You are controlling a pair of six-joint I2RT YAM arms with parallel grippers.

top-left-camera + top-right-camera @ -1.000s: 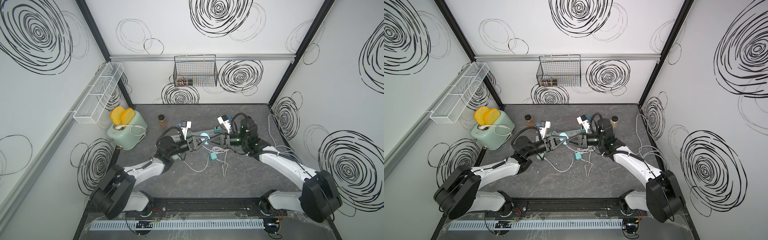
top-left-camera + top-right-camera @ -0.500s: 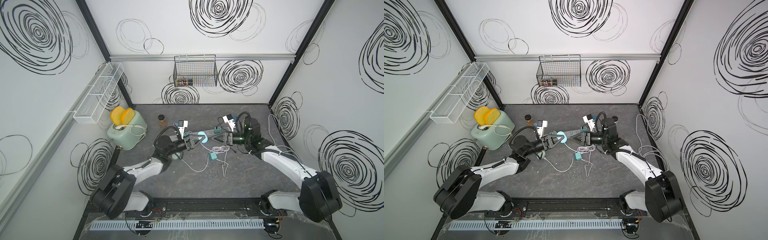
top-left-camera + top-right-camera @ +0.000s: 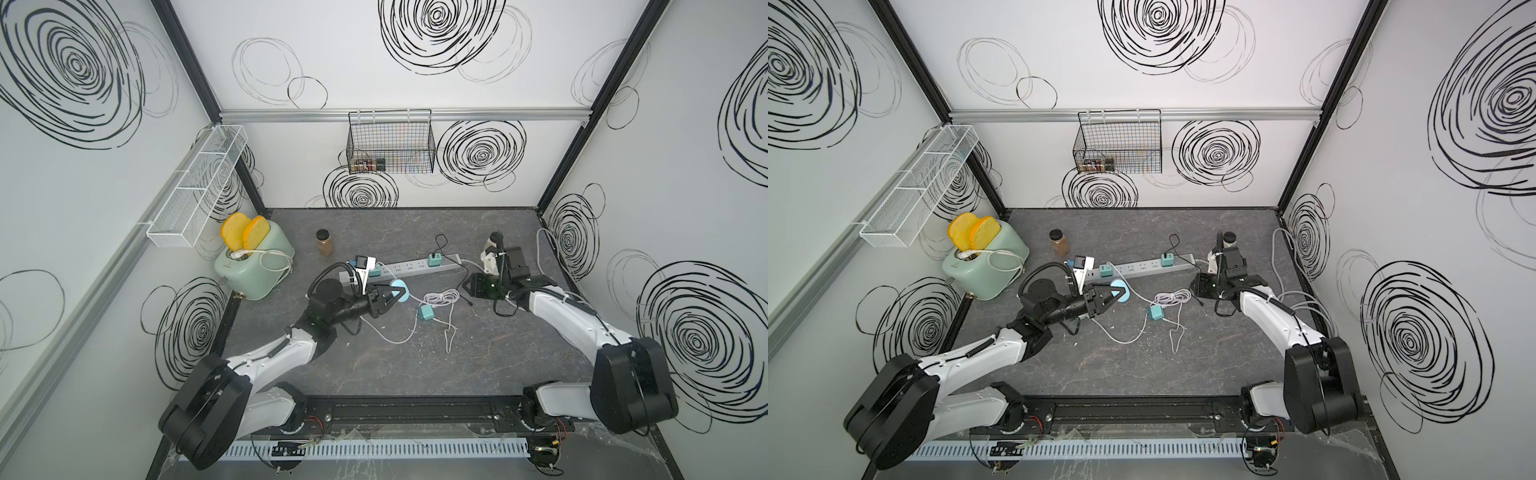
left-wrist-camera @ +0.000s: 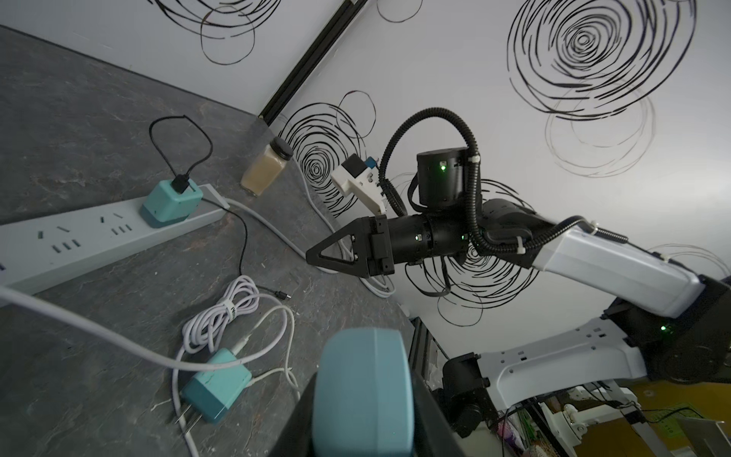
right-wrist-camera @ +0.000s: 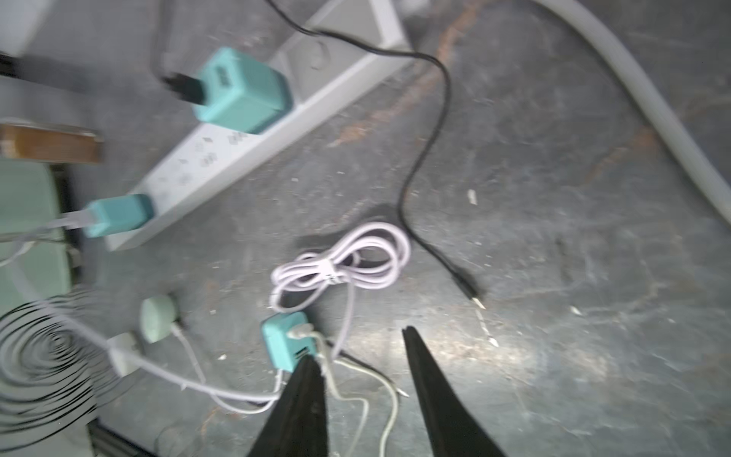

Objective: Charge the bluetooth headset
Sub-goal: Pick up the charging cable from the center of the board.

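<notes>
The left gripper (image 3: 397, 295) is pressed tight on the headset case (image 3: 401, 286), a pale blue rounded shell that sticks out past its fingertips, with the power strip (image 3: 399, 269) just beside it. In the left wrist view the case fills the space between the jaws, a broad smooth face toward the camera. Its charging port shows in no view.

Further along the line the left gripper points, 1 loose charger (image 3: 425, 311) and a tied bundle of white cable (image 3: 440, 297) lie flat on the table (image 3: 415, 374), neither held.

Next comes the black cable (image 5: 429, 130). Its far end sits in the plugged-in charger (image 3: 435, 260) on the strip, and its free plug (image 5: 472, 294) rests on the table.

The right gripper (image 5: 360, 343) hangs near this spot with its 2 jaws spread and nothing between them. The plug lies just ahead of its fingertips but outside the gap, on the side away from the loose charger. The plug's long axis runs roughly along the gripper's own reach, metal tip toward the gripper.

The right arm is much the nearer. The left gripper is well apart from the plug, with the loose charger and the bundle between. So the coming move likely belongs to the right arm: shift sideways over the plug, drop, and close across its short width.
</notes>
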